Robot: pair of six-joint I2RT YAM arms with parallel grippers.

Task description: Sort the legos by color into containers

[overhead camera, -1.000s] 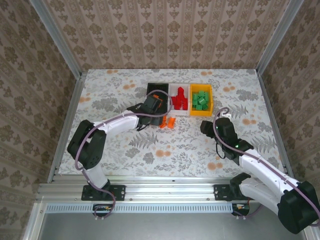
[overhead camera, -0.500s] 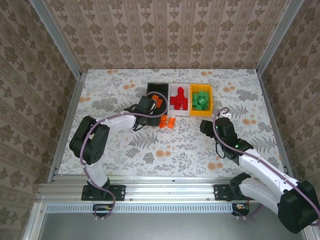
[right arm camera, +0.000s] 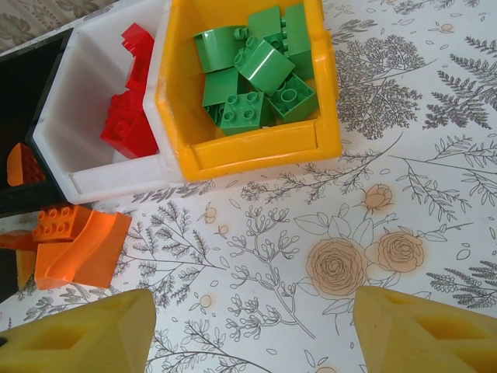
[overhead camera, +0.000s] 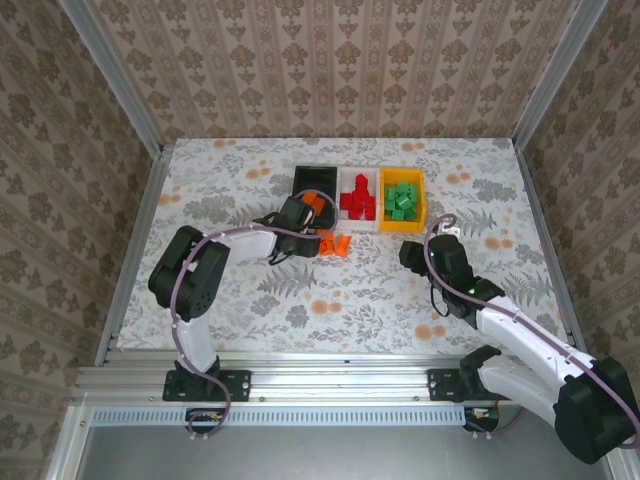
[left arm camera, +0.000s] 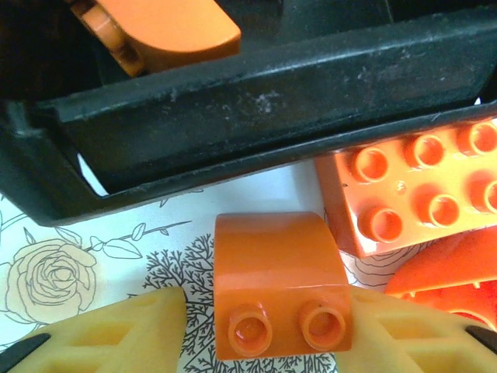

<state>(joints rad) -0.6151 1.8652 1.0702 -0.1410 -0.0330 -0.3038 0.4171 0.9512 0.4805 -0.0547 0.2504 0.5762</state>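
In the left wrist view a curved orange lego (left arm camera: 279, 284) lies on the table between my left gripper's (left arm camera: 268, 338) yellow fingers. The right finger touches it; a small gap remains at the left finger (left arm camera: 116, 334), so the jaws stand open around it. Just beyond is the black container (left arm camera: 272, 93) with an orange lego (left arm camera: 155, 31) inside. More orange legos (left arm camera: 419, 186) lie beside it. From above, the left gripper (overhead camera: 303, 232) sits in front of the black container (overhead camera: 300, 176). My right gripper (right arm camera: 256, 334) hovers open over bare table, holding nothing.
The white container (right arm camera: 101, 183) holds red legos (right arm camera: 128, 116). The yellow container (right arm camera: 256, 151) holds green legos (right arm camera: 256, 70). Loose orange legos (overhead camera: 335, 243) lie in front of the black and white containers. The right gripper (overhead camera: 410, 255) rests to the right of them.
The left gripper has come down almost straight to the loose orange legos in front of the black container, and its jaws have narrowed. The right arm has not moved.
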